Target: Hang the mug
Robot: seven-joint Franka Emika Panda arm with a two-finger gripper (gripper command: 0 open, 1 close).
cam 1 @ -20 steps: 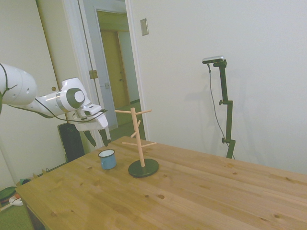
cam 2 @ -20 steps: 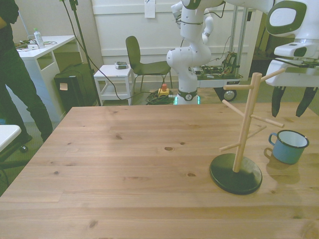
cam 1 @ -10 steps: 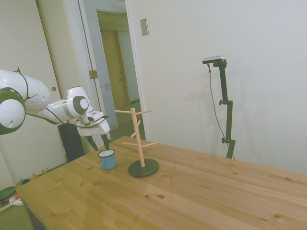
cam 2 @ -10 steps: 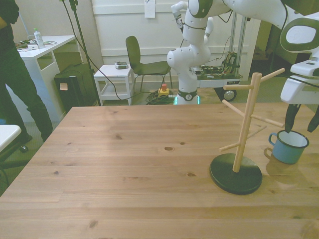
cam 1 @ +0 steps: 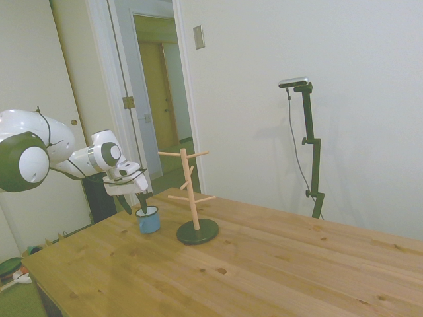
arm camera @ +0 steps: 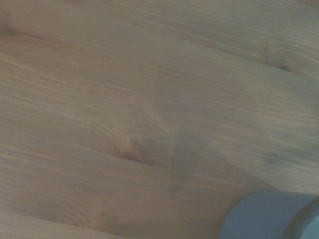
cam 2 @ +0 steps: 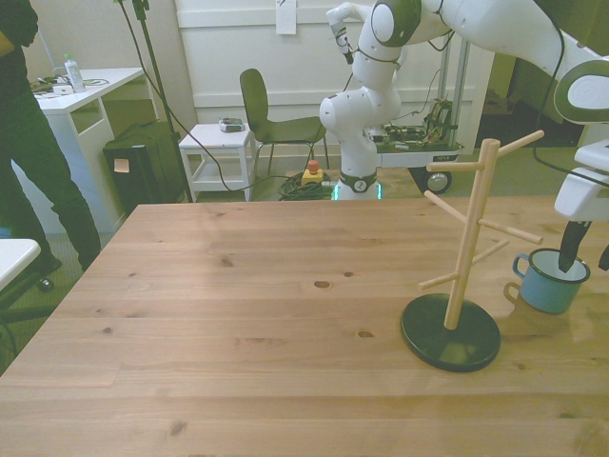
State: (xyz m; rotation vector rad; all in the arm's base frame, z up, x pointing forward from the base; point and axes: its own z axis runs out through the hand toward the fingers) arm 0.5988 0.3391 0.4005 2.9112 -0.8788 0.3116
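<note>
While the mug [cam 2: 550, 280] stands upright on the desk [cam 2: 238, 314], its open mouth faces straight up and its short axis runs vertical; its handle points toward the front view's left, at the wooden peg stand [cam 2: 463, 255] just beside it. In the side view the mug [cam 1: 149, 219] sits left of the stand [cam 1: 192, 198], near the desk's far left corner, apart from the stand's dark round base.

The pincer [cam 1: 134, 201] hangs over the mug with its fingers spread apart, grasping nothing. One dark fingertip [cam 1: 143, 204] dips at the mug's rim and seems to reach inside the mouth; the other stays outside, on the side away from the stand. In the front view the pincer [cam 2: 586, 249] is cut off by the picture's right edge, so only one finger [cam 2: 569, 246] shows fully, and whether it touches the enamel is hard to tell.

The wrist view is blurred: mostly wood grain, with a curved slice of the blue mug [arm camera: 269, 216] at one corner.

A person [cam 2: 29, 143] in dark clothes stands at the front view's far left, partly cropped.
</note>
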